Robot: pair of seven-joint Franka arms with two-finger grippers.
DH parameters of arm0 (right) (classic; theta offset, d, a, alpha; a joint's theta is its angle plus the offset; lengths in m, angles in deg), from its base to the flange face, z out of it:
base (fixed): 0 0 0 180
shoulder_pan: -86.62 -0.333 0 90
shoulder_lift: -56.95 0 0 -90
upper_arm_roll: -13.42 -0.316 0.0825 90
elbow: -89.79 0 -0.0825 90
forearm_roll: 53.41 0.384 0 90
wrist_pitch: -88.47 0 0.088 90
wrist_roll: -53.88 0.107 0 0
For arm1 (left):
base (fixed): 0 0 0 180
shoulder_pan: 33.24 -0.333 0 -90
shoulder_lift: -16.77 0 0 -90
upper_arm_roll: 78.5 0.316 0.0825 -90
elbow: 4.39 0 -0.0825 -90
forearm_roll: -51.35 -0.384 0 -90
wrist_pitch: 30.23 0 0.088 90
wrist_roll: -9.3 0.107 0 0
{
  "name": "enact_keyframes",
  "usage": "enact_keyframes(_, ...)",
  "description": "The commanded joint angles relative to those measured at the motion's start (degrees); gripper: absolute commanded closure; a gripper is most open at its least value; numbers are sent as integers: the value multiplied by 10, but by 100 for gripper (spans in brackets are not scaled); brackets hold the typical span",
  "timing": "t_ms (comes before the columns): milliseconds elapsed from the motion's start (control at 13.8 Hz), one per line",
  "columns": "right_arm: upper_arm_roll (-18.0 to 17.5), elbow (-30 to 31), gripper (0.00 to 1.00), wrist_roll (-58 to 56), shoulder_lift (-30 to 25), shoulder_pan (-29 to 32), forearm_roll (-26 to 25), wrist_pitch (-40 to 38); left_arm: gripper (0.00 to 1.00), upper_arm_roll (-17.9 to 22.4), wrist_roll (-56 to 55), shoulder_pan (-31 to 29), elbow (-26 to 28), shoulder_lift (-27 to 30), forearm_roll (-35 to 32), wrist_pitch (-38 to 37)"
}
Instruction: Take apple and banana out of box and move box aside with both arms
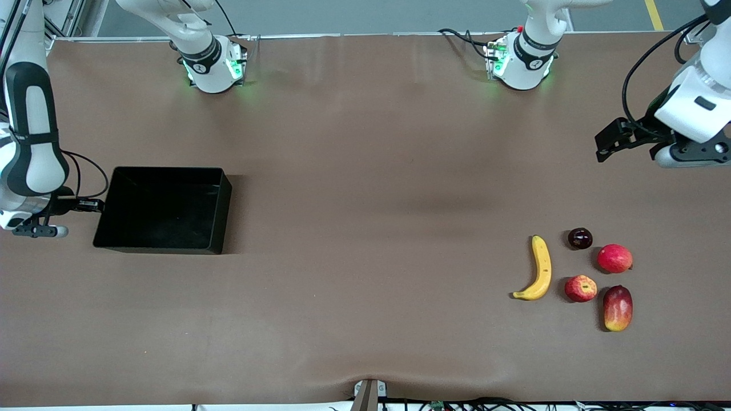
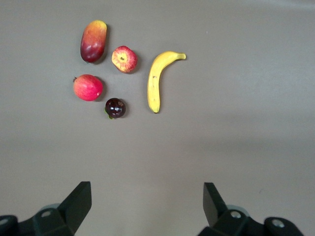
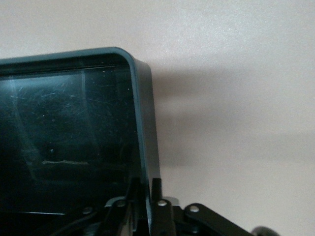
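Observation:
The black box (image 1: 165, 170) sits toward the right arm's end of the table. My right gripper (image 1: 96, 204) is shut on the box's end wall, one finger inside and one outside; the right wrist view shows the gripper (image 3: 146, 189) pinching the wall (image 3: 143, 123). The yellow banana (image 1: 541, 274) and the small red apple (image 1: 580, 288) lie toward the left arm's end. My left gripper (image 1: 603, 148) is open and empty, up over bare table. Its wrist view shows the gripper (image 2: 147, 196), the banana (image 2: 156, 78) and the apple (image 2: 124, 59).
Beside the apple lie an oblong red-yellow mango (image 1: 617, 308), a round red-pink fruit (image 1: 614, 258) and a small dark maroon fruit (image 1: 579, 238). Brown table cloth (image 1: 365, 228) stretches between box and fruits. The arm bases (image 1: 214, 68) stand along the top edge.

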Motion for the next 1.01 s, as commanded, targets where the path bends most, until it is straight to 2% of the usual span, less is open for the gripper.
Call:
enact_keyframes(0,-2,-22,0,-11,-3,0,15,-28,0,-3,-2,1,10,19,10,2)
enact_keyframes(217,-4,-91,0,-13,-5,-2,12,-128,0,-5,-3,2,17,28,10,-4)
enact_keyframes(362,-6,-134,0,-18,-4,0,15,-133,0,-7,-3,-1,15,32,10,3)
enact_keyframes(434,-8,-170,0,-27,-3,-4,9,-147,0,-4,-3,-1,15,33,9,2)
enact_keyframes(579,-7,-245,0,-30,-4,-1,2,-229,0,-5,-23,-2,31,35,9,2)
enact_keyframes(796,-12,-360,0,-30,-11,-10,-6,-325,0,-7,-29,-1,28,34,8,2)
enact_keyframes(941,-45,-437,0,-30,-13,-11,-5,-366,0,-8,-29,-1,28,35,8,1)
